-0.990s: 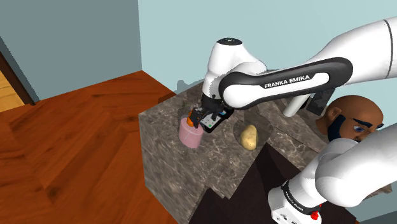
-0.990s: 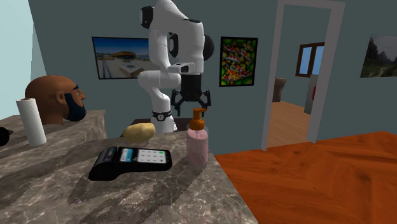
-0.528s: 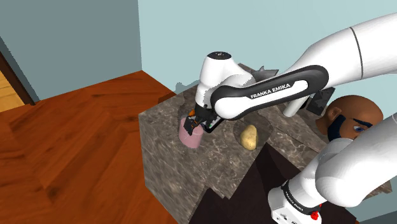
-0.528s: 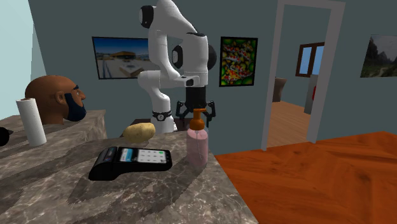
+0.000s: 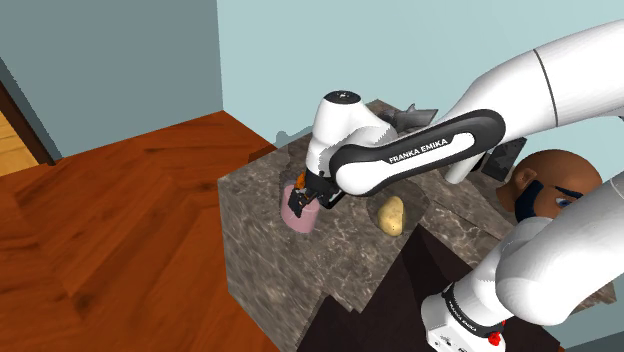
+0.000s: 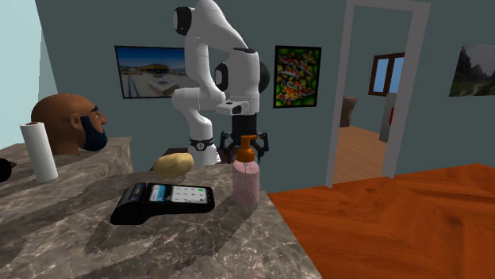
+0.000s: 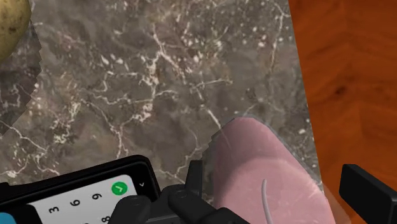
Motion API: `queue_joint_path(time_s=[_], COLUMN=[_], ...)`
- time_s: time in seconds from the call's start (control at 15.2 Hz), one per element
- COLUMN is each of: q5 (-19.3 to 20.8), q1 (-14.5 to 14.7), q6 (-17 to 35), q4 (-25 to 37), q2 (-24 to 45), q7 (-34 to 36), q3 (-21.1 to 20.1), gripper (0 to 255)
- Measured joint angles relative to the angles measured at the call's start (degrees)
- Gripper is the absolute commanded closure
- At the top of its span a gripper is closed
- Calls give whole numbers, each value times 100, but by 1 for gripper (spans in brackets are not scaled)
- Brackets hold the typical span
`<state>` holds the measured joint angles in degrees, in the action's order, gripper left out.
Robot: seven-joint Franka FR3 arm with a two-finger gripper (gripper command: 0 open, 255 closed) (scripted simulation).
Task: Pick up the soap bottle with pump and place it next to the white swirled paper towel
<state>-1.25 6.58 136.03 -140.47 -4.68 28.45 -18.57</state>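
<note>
Soap bottle, pink body with orange pump, standing upright on marble counter near edge bordering wooden floor, just right of payment terminal in second exterior view. Gripper hanging around pump. Fingers standing spread, straddling pink body, one finger showing clear gap in wrist view. Potato lying beyond terminal. White paper towel roll standing well apart at far left, beside bust head.
</note>
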Motion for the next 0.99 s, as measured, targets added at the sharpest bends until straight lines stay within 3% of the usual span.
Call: queue_joint_path(time_s=[0.07,0.13,0.99], q5=[0,0,-49], q1=[0,0,4], q6=[1,1,-176], q4=[0,0,59], q2=[0,0,-122], q7=[0,0,-42], q3=[0,0,11], gripper=[0,255,255])
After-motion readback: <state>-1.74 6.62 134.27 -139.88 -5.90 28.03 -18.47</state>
